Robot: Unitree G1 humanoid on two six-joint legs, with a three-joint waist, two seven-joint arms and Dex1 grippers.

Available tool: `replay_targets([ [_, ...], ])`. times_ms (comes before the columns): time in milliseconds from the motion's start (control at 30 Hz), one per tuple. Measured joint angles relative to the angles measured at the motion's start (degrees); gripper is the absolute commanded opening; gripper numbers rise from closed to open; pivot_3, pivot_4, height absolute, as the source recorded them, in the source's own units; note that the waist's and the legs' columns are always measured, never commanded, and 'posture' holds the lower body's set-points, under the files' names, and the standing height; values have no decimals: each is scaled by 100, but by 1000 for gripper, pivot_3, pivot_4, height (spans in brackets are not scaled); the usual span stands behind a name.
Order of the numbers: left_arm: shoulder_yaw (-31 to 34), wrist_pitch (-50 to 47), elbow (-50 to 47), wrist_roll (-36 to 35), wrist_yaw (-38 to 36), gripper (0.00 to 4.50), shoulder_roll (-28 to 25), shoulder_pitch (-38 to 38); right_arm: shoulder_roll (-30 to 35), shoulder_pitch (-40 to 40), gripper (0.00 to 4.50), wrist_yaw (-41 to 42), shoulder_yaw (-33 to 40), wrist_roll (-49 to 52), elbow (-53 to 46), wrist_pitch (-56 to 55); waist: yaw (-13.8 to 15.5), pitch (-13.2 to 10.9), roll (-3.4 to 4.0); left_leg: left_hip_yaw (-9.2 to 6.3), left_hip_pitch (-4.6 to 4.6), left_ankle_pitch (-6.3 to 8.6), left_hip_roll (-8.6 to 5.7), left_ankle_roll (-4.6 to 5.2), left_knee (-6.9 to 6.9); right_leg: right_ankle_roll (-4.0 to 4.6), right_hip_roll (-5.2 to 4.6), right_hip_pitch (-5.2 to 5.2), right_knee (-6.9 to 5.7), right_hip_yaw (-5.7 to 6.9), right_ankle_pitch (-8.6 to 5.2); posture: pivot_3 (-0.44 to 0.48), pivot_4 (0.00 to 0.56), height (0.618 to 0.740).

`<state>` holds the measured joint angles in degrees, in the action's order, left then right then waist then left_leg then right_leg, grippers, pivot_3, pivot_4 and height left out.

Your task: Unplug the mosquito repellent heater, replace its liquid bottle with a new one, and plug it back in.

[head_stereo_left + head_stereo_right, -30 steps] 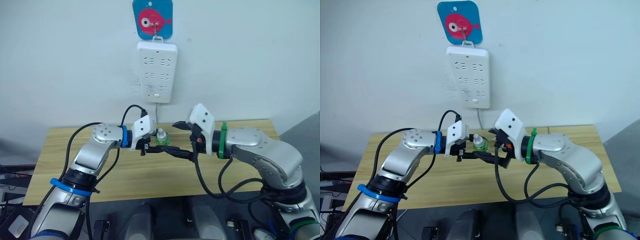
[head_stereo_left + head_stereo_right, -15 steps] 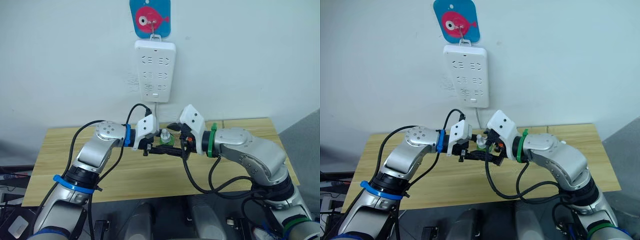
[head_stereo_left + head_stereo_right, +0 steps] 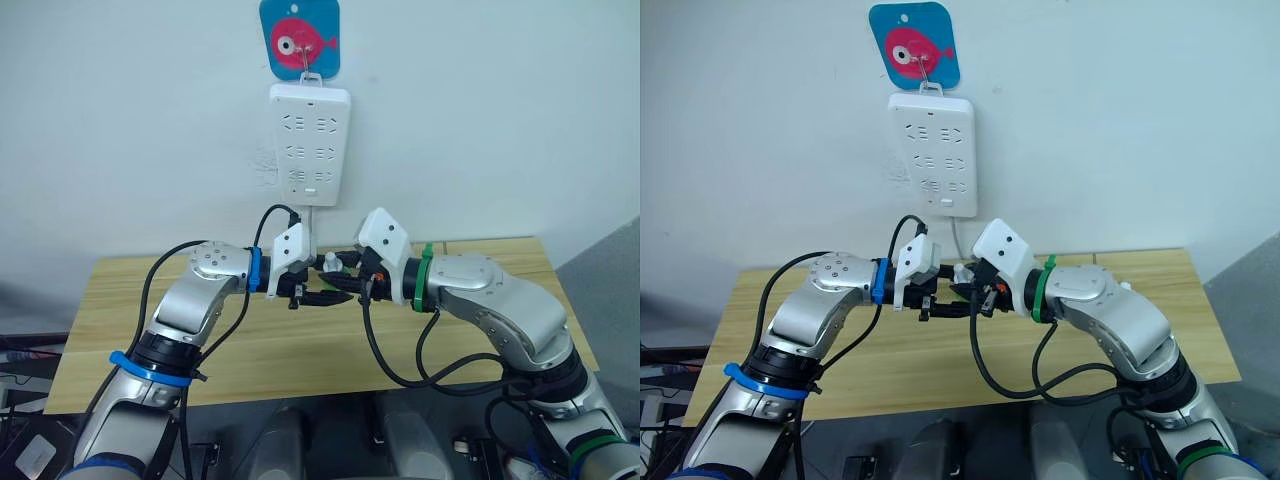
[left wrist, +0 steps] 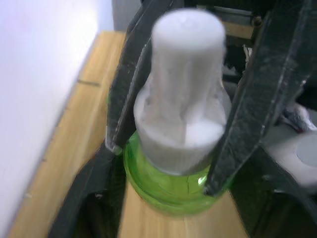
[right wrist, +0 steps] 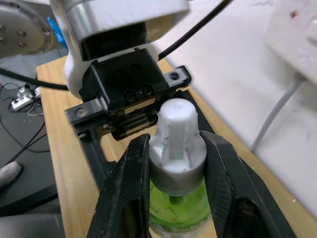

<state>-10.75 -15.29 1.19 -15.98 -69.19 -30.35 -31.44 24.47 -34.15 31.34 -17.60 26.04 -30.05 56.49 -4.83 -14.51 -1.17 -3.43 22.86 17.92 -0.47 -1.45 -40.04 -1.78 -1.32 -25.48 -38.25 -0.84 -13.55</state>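
Note:
The liquid bottle (image 5: 176, 148), green with a white cap, hangs above the wooden table (image 3: 250, 340) at its back middle, between both grippers. My right gripper (image 5: 176, 141) is shut on it, its two black fingers (image 5: 131, 183) pressing the white cap from both sides. My left gripper (image 3: 316, 291) faces it from the other side and stands open, its fingers spread wider than the bottle (image 4: 181, 124). The mosquito repellent heater is out of view.
A long white power strip (image 3: 309, 145) hangs on the wall from a blue plaque with a pink fish (image 3: 299, 40). Its cord (image 3: 313, 225) drops behind the grippers. The wall stands close behind the table's back edge.
My right gripper has moved in towards the left one and shut on the bottle's cap. My left gripper is still around the bottle.

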Motion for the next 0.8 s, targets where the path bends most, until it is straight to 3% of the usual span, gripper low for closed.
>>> replay_targets([
  [67, 51, 102, 143, 4, -5, 4447, -24, 13, -1, 7, 1105, 1, 128, 17, 1, -3, -1, 22, -1, 12, -4, 0, -1, 0, -1, 0, 0, -6, -17, -2, 0, -166, 156, 730],
  [100, 79, 118, 195, 5, -18, 4500, -54, 56, -3, 7, 1105, 8, 212, 56, 0, -3, -5, 32, -1, 18, -5, 0, -2, 0, -3, 0, 0, -11, -29, -6, 0, -166, 156, 730],
  [300, 263, -343, 146, -367, 10, 4500, -71, 434, 5, 5, 1105, 51, 753, 367, -3, 70, -13, 103, -3, 25, -6, -2, -1, 1, -16, 0, 0, -25, -67, -11, 0, -159, 137, 730],
  [500, 452, -764, -197, -778, 579, 4500, 411, 363, -12, -2, 1105, -1, 853, 500, -5, 234, -15, 254, -2, 27, -14, -7, 1, 7, -20, 12, 5, -23, -78, -14, 8, -158, 124, 730],
  [800, 436, -1054, -362, -883, 898, 4500, 569, 363, -99, -8, 1105, -157, 857, 501, -33, 296, -35, 357, -2, 27, -66, -9, 3, 8, -19, 16, 14, 23, -78, -18, 10, -165, 119, 730],
])
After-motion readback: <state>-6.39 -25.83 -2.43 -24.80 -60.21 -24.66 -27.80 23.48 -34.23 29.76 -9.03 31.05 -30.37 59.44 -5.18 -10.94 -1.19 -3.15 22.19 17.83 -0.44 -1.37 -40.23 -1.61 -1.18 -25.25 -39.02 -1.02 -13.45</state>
